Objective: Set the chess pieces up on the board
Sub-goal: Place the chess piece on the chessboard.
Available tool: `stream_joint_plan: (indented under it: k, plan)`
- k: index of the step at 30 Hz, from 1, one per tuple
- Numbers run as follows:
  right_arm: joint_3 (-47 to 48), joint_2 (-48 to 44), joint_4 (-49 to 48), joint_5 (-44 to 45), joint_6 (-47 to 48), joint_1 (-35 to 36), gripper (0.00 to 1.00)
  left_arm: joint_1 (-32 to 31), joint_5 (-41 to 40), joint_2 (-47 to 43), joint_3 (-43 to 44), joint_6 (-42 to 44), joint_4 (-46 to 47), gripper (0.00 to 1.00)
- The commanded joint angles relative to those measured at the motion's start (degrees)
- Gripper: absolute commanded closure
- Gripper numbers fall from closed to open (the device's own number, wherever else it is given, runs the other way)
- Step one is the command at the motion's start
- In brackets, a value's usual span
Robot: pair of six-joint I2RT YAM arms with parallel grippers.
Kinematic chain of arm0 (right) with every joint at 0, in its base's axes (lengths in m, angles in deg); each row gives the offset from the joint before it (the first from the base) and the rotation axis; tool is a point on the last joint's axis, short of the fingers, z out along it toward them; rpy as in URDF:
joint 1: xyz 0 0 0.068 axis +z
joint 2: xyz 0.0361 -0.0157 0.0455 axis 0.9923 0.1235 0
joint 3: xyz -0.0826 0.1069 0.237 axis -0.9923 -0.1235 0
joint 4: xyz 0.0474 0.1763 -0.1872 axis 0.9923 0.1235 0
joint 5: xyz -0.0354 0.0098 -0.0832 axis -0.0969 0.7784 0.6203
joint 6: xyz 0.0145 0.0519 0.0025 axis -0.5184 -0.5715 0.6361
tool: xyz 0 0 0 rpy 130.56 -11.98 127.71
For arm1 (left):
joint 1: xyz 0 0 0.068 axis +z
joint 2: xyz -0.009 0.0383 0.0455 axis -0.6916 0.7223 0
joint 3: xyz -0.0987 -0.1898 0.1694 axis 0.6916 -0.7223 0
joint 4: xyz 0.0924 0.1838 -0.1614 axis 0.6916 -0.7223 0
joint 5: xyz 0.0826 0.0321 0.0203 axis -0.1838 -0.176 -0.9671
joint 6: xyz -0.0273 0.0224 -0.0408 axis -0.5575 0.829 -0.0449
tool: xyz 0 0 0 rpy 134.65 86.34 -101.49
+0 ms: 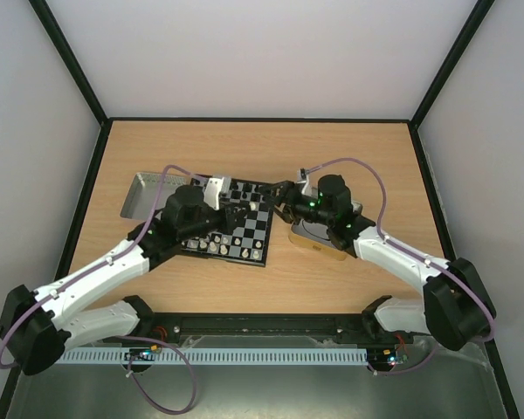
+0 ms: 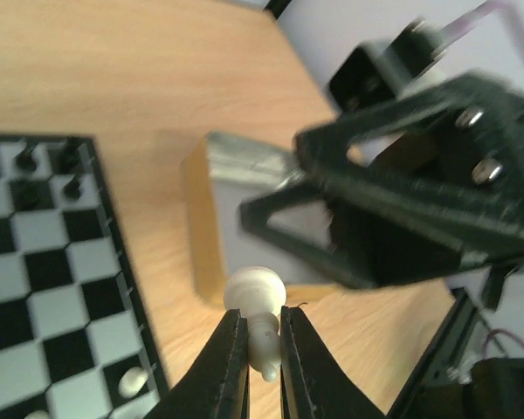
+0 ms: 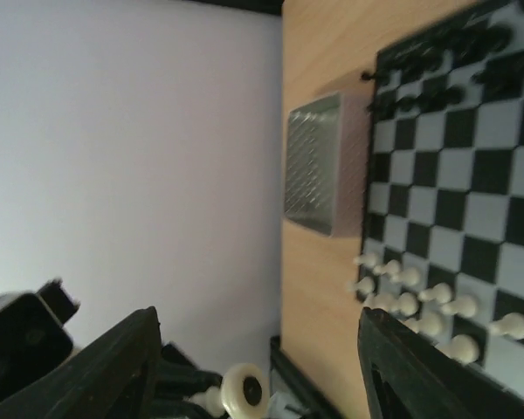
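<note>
While the wooden surface [image 1: 271, 148] carries everything, we see the board [image 1: 255, 234] with a gold-sided tin [image 1: 319, 244] just right of it and a grey tray [image 1: 147, 194] at its far left corner. Our left tool [image 2: 264, 332] is clamped on one white piece [image 2: 255, 290] above the board, just inside its right edge. The right tool [image 3: 258, 319], also by that edge, gapes with nothing between its fingers. Other white pieces [image 3: 458, 305] stand along the board's near rows.
</note>
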Motion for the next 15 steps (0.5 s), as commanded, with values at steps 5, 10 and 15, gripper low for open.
stream_joint_plan:
  k: [5,10,15]
  plan:
    - [7.5,-2.9,30.8,30.3,20.8,-0.1,0.35,-0.4,-4.9,0.7,10.4,3.5,-39.2,0.95]
    - [7.1,-3.8,34.6,37.0,23.3,-0.7,0.35,-3.4,-6.0,9.0,15.2,3.8,-49.8,0.95]
    - [5.6,-5.1,34.7,38.4,23.8,-1.1,0.35,-6.6,-9.7,19.0,18.0,5.0,-53.8,0.94]
